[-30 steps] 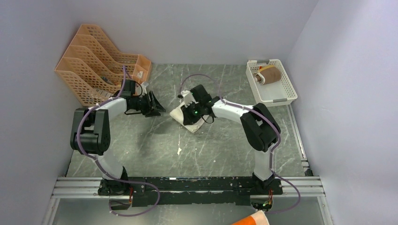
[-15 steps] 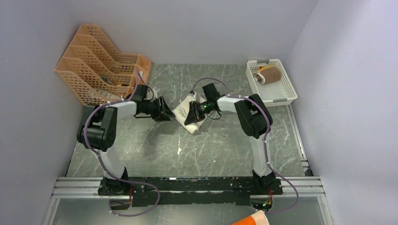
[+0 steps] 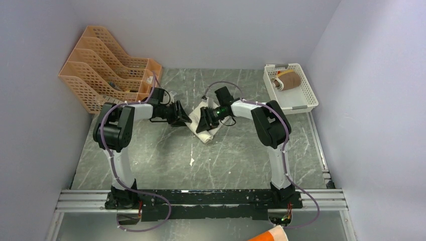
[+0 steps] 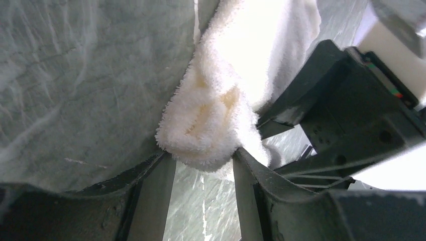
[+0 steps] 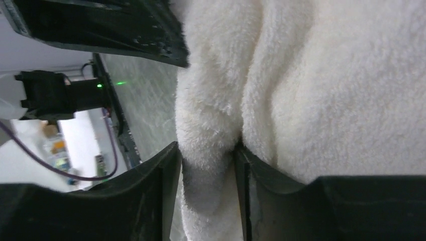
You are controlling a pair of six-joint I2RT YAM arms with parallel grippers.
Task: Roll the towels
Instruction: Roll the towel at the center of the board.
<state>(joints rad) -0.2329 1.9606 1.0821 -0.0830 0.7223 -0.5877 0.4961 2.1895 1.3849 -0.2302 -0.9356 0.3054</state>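
Observation:
A white fluffy towel [image 3: 208, 132] lies bunched on the grey marble table [image 3: 236, 155], near the middle. My left gripper [image 3: 187, 119] reaches it from the left and my right gripper [image 3: 202, 118] from the right, their tips almost meeting. In the left wrist view the towel's [image 4: 236, 60] rolled end sits between the part-open tips of my left gripper [image 4: 203, 156]. In the right wrist view a thick fold of the towel [image 5: 326, 75] lies between the opening fingers of my right gripper [image 5: 206, 153]. The left gripper's black fingers [image 5: 125, 30] show at the top there.
An orange file rack [image 3: 108, 65] stands at the back left, close behind the left arm. A white basket [image 3: 307, 95] with a brown item [image 3: 290, 80] sits at the back right. A small white scrap [image 3: 192, 161] lies on the table.
My left gripper has travelled right, from near the rack to the towel's left edge. My right gripper has shifted slightly on the towel; both now meet at the same fold.

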